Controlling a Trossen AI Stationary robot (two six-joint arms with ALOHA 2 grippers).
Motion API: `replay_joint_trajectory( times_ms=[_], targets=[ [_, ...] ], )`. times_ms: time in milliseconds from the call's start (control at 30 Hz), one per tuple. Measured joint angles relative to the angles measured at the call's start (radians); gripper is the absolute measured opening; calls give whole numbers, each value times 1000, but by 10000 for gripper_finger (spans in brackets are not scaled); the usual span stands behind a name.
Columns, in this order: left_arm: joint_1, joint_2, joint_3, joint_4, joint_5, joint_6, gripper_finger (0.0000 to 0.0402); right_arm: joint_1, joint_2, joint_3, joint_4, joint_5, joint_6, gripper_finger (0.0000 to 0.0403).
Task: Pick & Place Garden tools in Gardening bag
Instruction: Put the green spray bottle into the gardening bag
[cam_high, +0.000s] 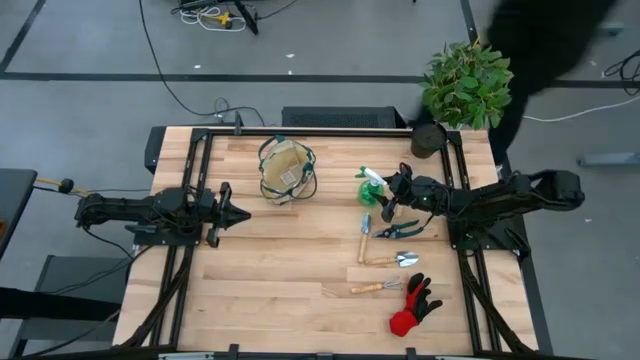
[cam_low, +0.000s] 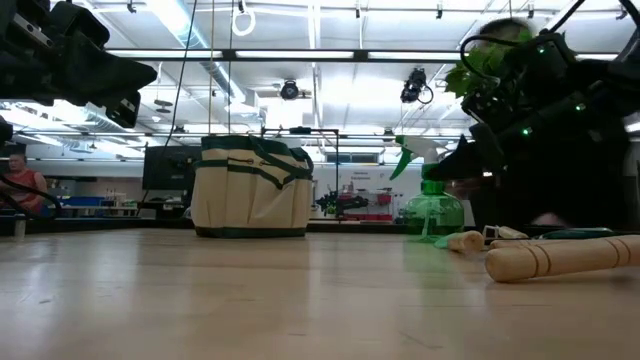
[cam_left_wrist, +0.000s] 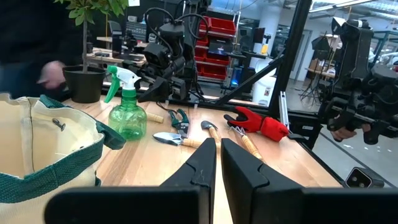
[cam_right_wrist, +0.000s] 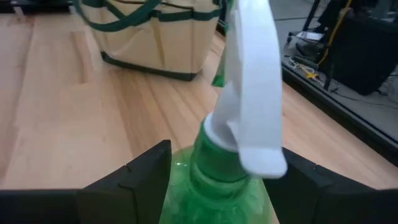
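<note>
Spray bottle (cam_right_wrist: 217, 180) stands right of the gardening bag (cam_high: 285, 168); my right pincer (cam_right_wrist: 221, 177) spreads around its neck, probably not yet pinching, ready to lift. My left pincer (cam_left_wrist: 217, 171), nearly closed, waits left of the bag.

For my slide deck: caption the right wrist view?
Right claw open around the green spray bottle, bag beyond.

A leafy potted plant (cam_high: 466, 82) in a dark pot (cam_high: 428, 139) stands at the wooden table's (cam_high: 270, 260) far right corner.
</note>
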Motion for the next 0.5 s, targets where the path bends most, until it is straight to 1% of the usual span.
replay_joint_trajectory(
  times_ms=[300,400,500],
  targets=[
    [0,0,0,0,0,0,32,-2,61,0,73,2,4,239],
    [0,0,0,0,0,0,32,-2,68,0,93,-1,5,226],
    [0,0,0,0,0,0,32,-2,69,0,97,-1,5,205]
  ],
)
